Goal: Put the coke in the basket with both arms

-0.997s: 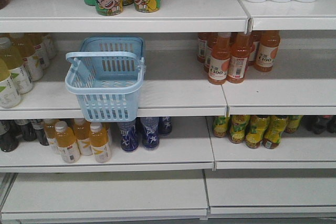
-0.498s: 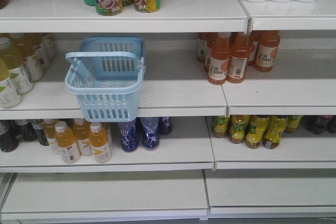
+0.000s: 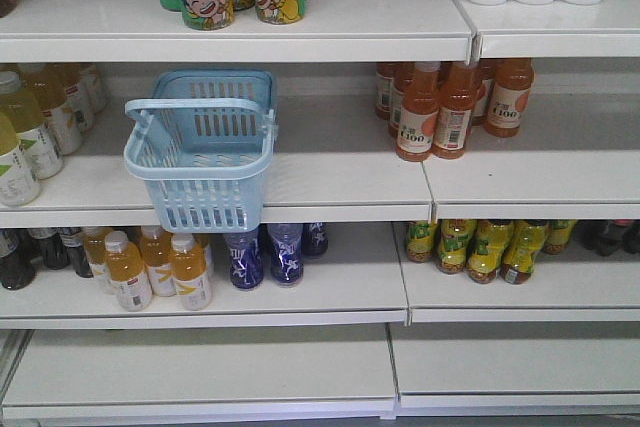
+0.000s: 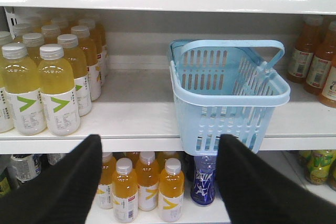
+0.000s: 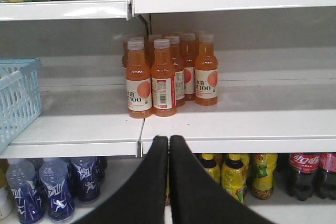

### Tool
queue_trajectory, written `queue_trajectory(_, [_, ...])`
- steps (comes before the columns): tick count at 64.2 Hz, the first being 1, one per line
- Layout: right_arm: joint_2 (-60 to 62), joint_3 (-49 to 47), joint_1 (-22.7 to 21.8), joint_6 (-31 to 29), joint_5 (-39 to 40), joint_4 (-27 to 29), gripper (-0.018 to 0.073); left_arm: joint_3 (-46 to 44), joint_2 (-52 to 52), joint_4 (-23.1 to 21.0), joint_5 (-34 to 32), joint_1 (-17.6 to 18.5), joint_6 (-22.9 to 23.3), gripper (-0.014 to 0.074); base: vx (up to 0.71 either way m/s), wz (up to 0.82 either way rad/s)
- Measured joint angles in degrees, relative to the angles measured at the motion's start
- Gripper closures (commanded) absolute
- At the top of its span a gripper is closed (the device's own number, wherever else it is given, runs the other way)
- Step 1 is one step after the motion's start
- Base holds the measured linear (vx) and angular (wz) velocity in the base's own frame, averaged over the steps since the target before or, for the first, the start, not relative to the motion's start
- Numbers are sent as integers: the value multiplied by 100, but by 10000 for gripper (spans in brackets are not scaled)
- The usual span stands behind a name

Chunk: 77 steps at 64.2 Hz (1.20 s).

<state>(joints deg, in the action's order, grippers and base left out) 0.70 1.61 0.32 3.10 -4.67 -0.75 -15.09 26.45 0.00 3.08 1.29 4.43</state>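
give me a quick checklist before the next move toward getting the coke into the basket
1. Coke can located: not ok; no view shows one, only dark cola bottles low at right.
2. Basket empty: ok, nothing shows inside.
3. Basket seated: cannot tell; its front overhangs the shelf.
4. Left gripper open: ok, holding nothing.
5. Right gripper open: not ok; fingers together, holding nothing.
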Motion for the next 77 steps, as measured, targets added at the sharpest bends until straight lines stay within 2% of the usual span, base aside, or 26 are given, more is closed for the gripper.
queue_trajectory(7, [0,0,0,0,0,0,568,0,0,-30,-100,0,13,94,0,0])
queue_trajectory(11, [0,0,0,0,0,0,568,0,0,-192,-228,0,212,94,0,0])
queue_trajectory(20, [0,0,0,0,0,0,568,-114,131,-751,-560,0,1336,94,0,0])
queue_trajectory(33, [0,0,0,0,0,0,568,-880,1080,-873,-369,220,2387,94,0,0])
queue_trajectory(51, [0,0,0,0,0,0,568,-1853,2879,-1389,-437,517,2551,94,0,0])
queue_trajectory(66, [0,0,0,0,0,0,568,-2756,4275,-1455,-454,638,2551,94,0,0])
queue_trajectory(77, [0,0,0,0,0,0,568,-3340,5087,-2086,-381,638,2551,94,0,0])
